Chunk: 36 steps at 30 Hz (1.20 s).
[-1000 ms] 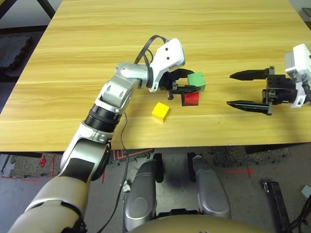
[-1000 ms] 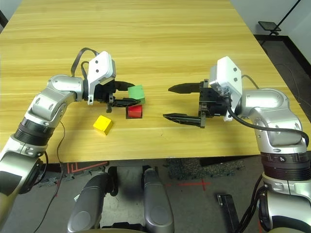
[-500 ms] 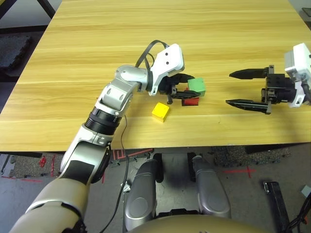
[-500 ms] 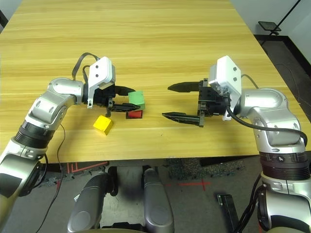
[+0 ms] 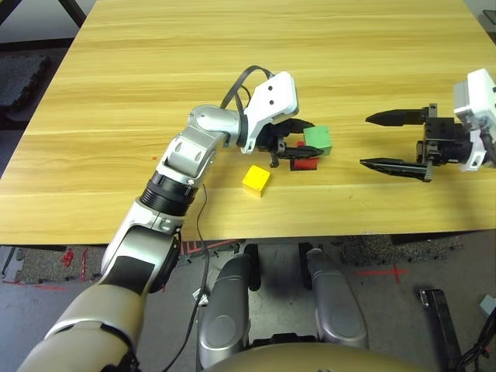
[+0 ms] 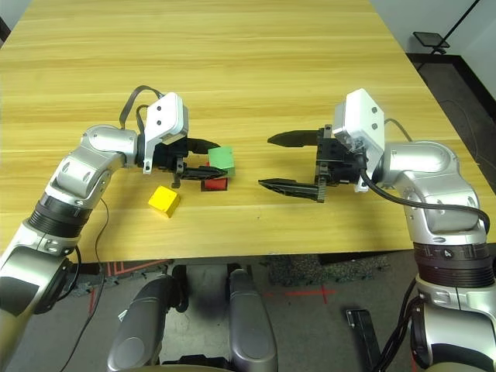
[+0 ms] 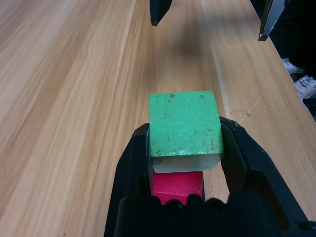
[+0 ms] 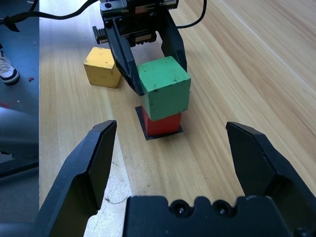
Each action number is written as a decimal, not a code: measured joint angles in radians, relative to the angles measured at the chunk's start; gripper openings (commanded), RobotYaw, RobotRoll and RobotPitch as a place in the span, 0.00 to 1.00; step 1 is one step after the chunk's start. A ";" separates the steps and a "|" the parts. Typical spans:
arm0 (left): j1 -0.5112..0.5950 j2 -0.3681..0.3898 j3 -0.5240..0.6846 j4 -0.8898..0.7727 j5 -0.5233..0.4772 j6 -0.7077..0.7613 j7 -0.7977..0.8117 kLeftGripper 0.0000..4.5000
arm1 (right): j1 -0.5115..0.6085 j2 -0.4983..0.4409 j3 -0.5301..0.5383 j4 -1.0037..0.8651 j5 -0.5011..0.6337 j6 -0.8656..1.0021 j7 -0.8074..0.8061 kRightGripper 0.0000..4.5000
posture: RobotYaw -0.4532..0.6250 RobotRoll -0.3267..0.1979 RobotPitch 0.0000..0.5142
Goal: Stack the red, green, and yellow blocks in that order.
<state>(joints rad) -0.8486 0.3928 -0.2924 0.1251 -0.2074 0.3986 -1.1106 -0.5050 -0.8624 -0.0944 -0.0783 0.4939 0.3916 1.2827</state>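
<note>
Head view, centre of frame: the left gripper (image 5: 298,147) grasps the small matte green cube (image 5: 317,139), sitting skewed on the small matte red cube (image 5: 304,160); the small matte yellow cube (image 5: 256,179) waits lower left

Right wrist view: right gripper (image 8: 175,148) gapes, empty; better to square green over red before letting go

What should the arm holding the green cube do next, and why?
Probably open its fingers and let go. The left gripper is shut on the green block, which already sits on the red block, slightly offset. The yellow block waits on the table, and the right gripper hangs open nearby.
</note>
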 measured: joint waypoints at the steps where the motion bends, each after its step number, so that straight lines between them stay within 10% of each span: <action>1: 0.001 0.000 0.000 0.000 0.001 0.000 -0.002 0.45 | 0.000 0.004 0.002 0.000 0.000 -0.001 0.000 1.00 | 0.59 0.72 0.58; 36: 0.001 0.007 0.000 0.034 0.019 -0.010 -0.007 0.45 | -0.008 0.026 0.006 0.000 0.000 -0.007 -0.011 1.00 | 0.59 0.72 0.60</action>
<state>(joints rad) -0.8478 0.3999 -0.2925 0.1594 -0.1882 0.3890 -1.1176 -0.5125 -0.8366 -0.0883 -0.0787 0.4935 0.3849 1.2718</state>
